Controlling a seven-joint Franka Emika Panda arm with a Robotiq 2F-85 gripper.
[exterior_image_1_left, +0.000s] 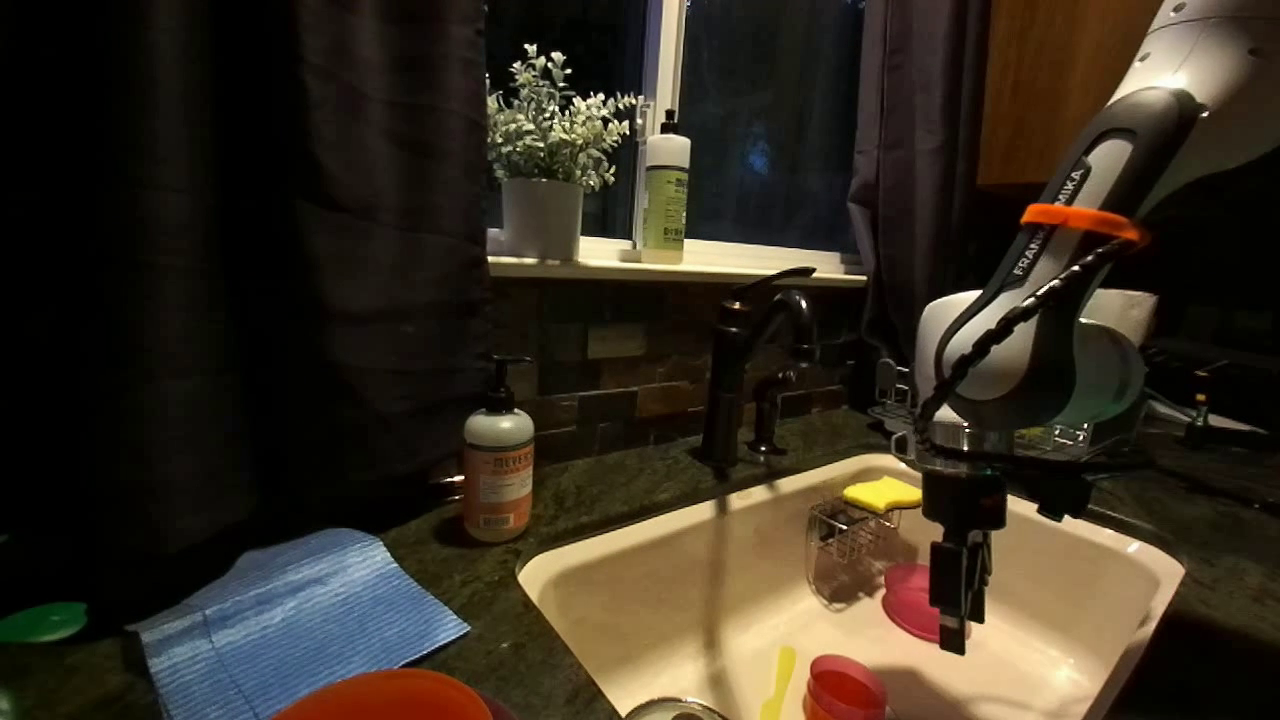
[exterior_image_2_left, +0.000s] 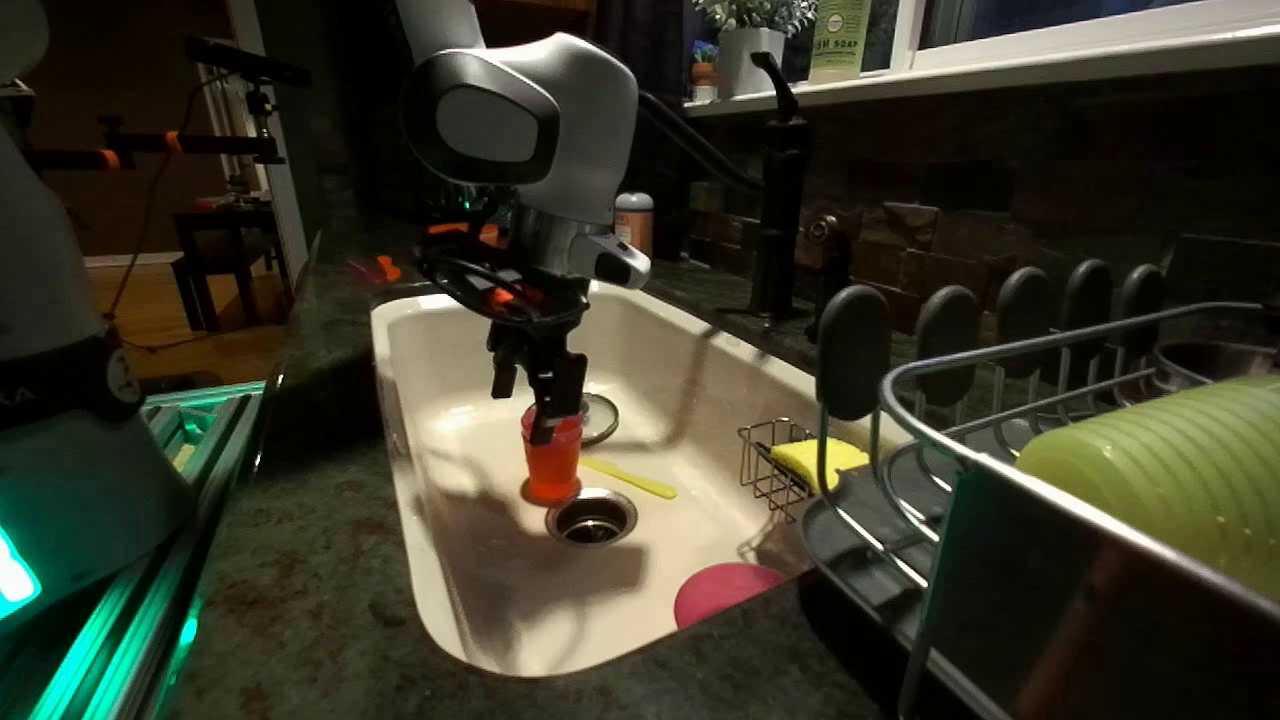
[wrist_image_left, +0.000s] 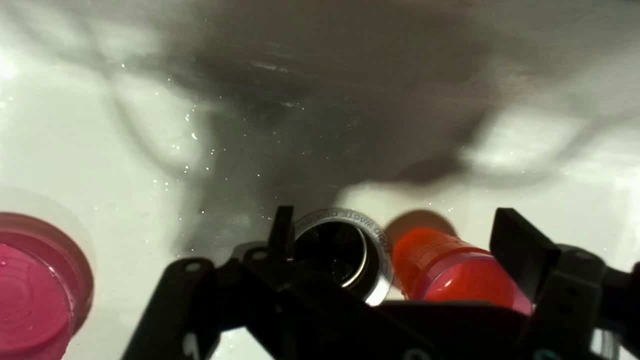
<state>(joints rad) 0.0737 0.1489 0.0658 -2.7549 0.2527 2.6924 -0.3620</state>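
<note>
In an exterior view we see the gripper (exterior_image_1_left: 963, 627) at lower right, hanging over the sink (exterior_image_1_left: 630, 575); the red cup (exterior_image_1_left: 845, 693) sits at the bottom edge. In an exterior view we find that cup upright near the centre, just beside the drain (exterior_image_2_left: 591, 520) and a yellow utensil (exterior_image_2_left: 632, 479); 1 finger (exterior_image_2_left: 558, 382) overlaps its rim, and we cannot tell whether they touch. In the wrist view we see the 2 fingers spread wide, gripping nothing, with a pink dish (wrist_image_left: 30, 295) at lower left.
</note>
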